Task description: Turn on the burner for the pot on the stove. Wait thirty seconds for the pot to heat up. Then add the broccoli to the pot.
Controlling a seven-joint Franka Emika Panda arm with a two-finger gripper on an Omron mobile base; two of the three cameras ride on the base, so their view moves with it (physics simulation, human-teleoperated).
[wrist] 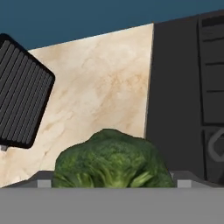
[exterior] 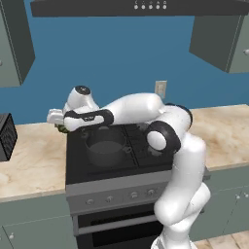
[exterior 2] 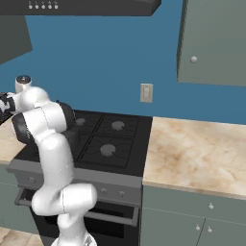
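At the far left of the beige marbled stone surface sits a black ribbed box-like appliance, close to that surface's left end and well apart from the range. Further right, near the surface's right edge where it meets the range, is the small bright green bumpy broccoli floret; in the hand view it fills the lower middle, held between the gripper's fingers above the stone just beside the black side of the cooktop. In the left base view a sliver of green shows under the white arm's hand, which hangs over that same edge with its jaws spread wide, holding the floret between them. Next comes the black four-burner gas stove with black grates and a grey front panel of small knobs. The round dark grey metal pot with two small loop handles stands on the front left burner, near the stove's left edge. Past the stove's right edge, a second stretch of beige stone surface runs on.
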